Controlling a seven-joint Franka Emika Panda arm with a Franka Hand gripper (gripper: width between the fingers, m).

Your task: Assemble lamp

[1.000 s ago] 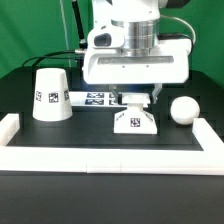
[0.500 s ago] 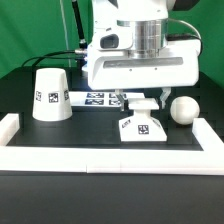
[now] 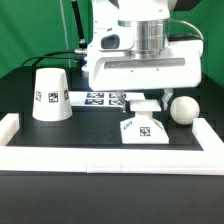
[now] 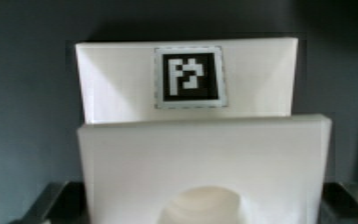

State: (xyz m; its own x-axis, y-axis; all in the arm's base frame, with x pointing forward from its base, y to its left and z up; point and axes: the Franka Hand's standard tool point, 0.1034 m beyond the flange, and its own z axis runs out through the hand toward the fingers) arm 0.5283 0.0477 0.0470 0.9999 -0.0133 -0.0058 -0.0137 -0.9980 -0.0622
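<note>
While the round bulb [image 3: 183, 110] and tapered shade [image 3: 50, 94] stand apart, the fingers [image 4: 44, 205] pinch the flat square white base [image 3: 143, 130].

Exterior view: bright, even light. The white base [image 3: 141, 131] reads near-overexposed against the black table [image 3: 90, 135], which swallows any shadow around the base. Low resolution, soft edges. Wrist view: dimmer, greyish; base surface blurred, its tag [image 4: 188, 75] soft but legible.
</note>
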